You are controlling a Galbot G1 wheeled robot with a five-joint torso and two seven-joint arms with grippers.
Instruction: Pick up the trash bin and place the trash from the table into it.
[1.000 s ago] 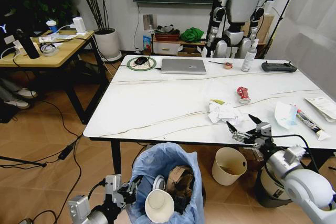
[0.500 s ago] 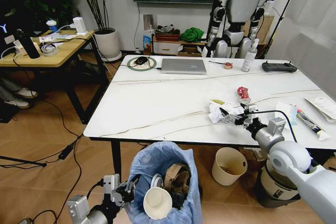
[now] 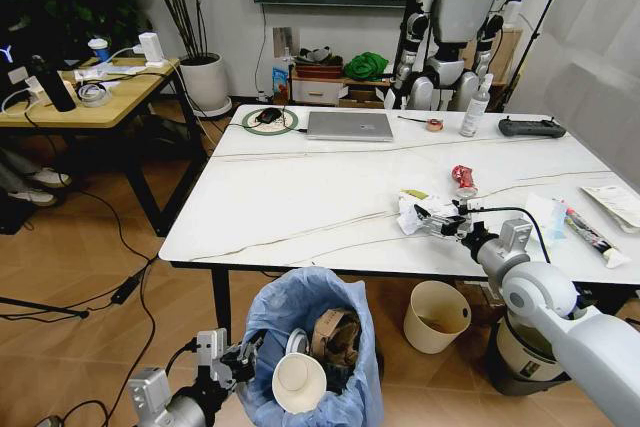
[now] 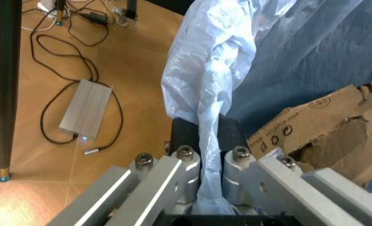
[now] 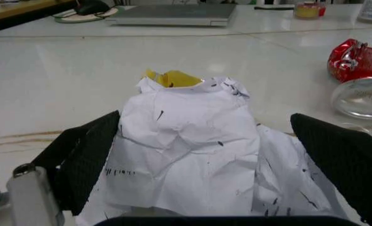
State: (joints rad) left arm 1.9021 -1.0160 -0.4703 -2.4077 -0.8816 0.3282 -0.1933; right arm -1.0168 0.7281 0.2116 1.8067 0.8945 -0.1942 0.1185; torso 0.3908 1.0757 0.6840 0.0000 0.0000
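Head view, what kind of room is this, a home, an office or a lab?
Most likely a robotics lab or office workroom. A white humanoid robot stands behind the marble-look table, a silver laptop and a black handheld controller lie on it, and cables trail over the wood floor beside a cluttered desk.

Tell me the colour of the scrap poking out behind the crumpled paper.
Yellow scrap, clearest in the right wrist view.

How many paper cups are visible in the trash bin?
1 for certain: a paper cup at the front of the trash bin, mouth up, beside folded cardboard. A white rim behind it may be another; others could be buried.
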